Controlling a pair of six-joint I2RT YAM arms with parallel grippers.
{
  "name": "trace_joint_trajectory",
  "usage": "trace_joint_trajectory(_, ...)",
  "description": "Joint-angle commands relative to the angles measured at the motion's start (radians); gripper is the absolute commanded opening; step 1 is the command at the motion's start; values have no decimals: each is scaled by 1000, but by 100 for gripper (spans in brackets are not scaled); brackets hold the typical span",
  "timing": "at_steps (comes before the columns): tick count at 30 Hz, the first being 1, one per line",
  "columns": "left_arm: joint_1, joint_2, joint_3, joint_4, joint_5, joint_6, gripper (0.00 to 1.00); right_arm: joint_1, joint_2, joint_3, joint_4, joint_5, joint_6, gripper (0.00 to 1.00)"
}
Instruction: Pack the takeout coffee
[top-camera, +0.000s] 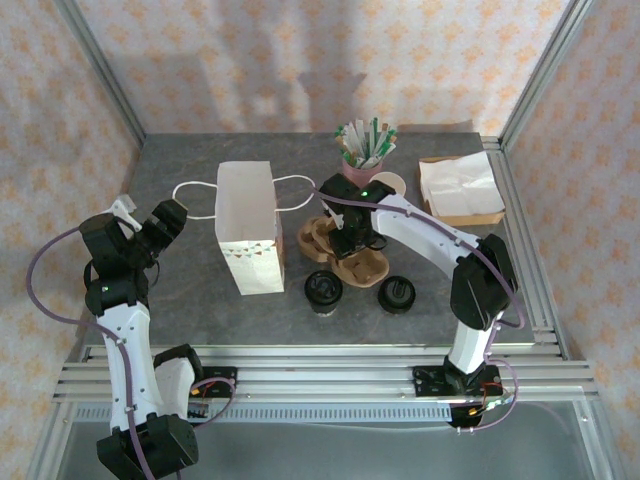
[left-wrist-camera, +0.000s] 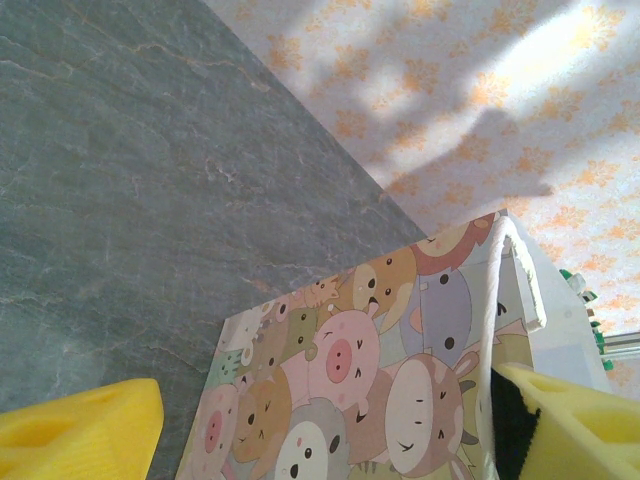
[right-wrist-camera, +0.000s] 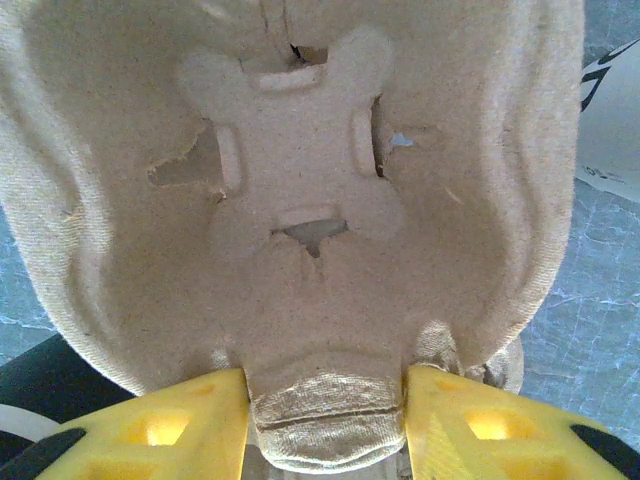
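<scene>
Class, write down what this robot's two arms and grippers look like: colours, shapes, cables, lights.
The left arm and right arm match: white links and black joints, each trailed by a thin purple cable. A small green light glows near the right arm's wrist. The fingers are blocky yellow wedges with black backing.

The takeout coffee (top-camera: 323, 290) is a small paper cup capped by a round black plastic lid. It is seen almost from straight above, so the lid hides most of the cup and only a sliver of pale wall shows under the lid's near edge. It stands upright on the grey table (top-camera: 180, 290), near the middle. The near end of the paper bag (top-camera: 247, 240) is just to its left and the pulp cup carrier (top-camera: 345, 255) just beyond it. A similar black-topped piece (top-camera: 396, 296) stands apart to its right.
</scene>
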Motion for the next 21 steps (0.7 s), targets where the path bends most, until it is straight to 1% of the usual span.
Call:
trace_joint_trajectory(1, -6, -16, -6, 12, -4, 8, 84, -9, 2, -36, -1, 2, -14, 42)
trace_joint_trajectory(13, -6, -14, -5, 12, -5, 6, 84, -10, -57, -31, -2, 1, 0, 37)
trace_joint_trajectory(15, -6, -16, -6, 12, -5, 6, 84, -10, -69, -31, -2, -2, 5, 35)
trace_joint_trajectory(21, -6, -18, -5, 11, -5, 8, 84, -10, -93, -39, -7, -6, 27, 35)
